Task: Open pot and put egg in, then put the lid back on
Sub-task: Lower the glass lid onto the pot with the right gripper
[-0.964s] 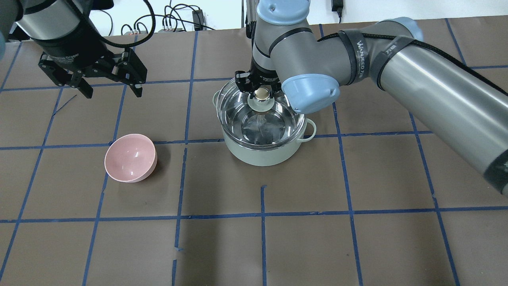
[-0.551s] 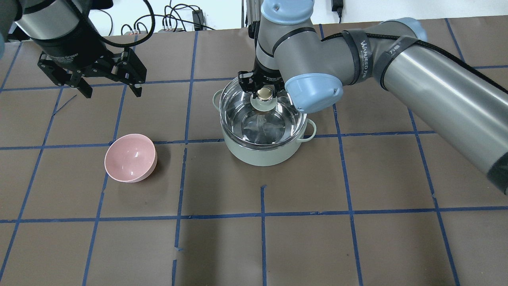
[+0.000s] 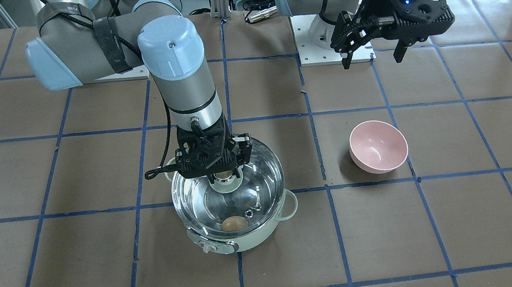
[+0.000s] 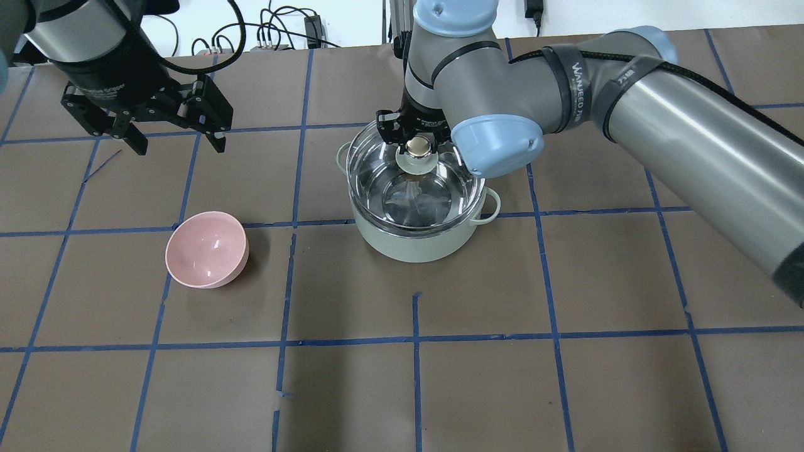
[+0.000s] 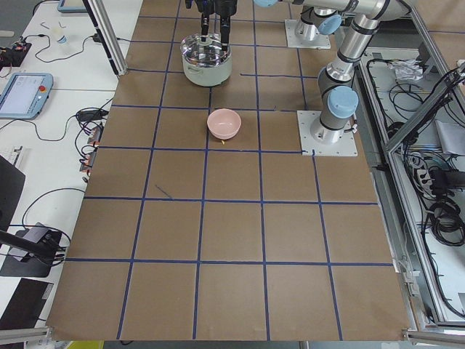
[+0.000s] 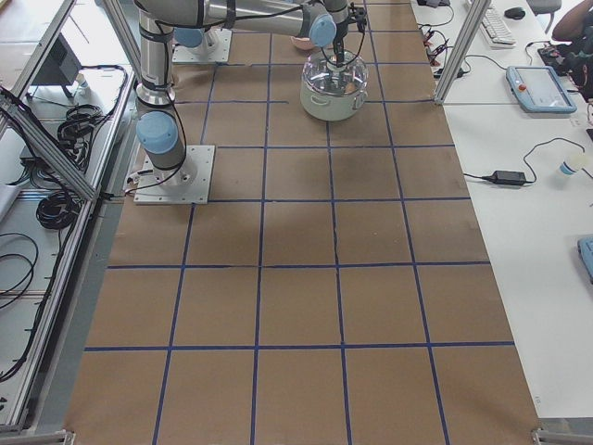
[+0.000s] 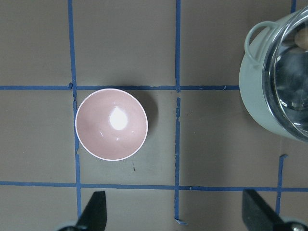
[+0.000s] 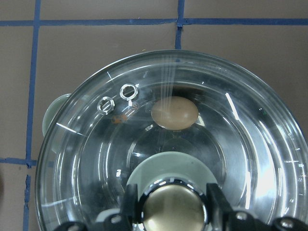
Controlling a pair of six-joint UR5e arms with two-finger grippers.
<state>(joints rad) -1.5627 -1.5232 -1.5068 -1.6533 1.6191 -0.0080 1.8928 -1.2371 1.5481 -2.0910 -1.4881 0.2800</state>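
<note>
With the egg (image 8: 174, 112) already in the pot (image 4: 411, 245) on the worktop (image 4: 565, 282), the right claw (image 4: 419, 145) pinches the knob (image 4: 418, 148) of the lid (image 4: 383, 182), which sits directly beneath it over the pot's rim, while the spread left claw (image 4: 178, 145) hangs idle at the pot's 10 o'clock.

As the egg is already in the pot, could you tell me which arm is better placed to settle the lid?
Right: the right gripper grips the lid by its knob over the pot. The left gripper hangs open, away by the pink bowl.
</note>
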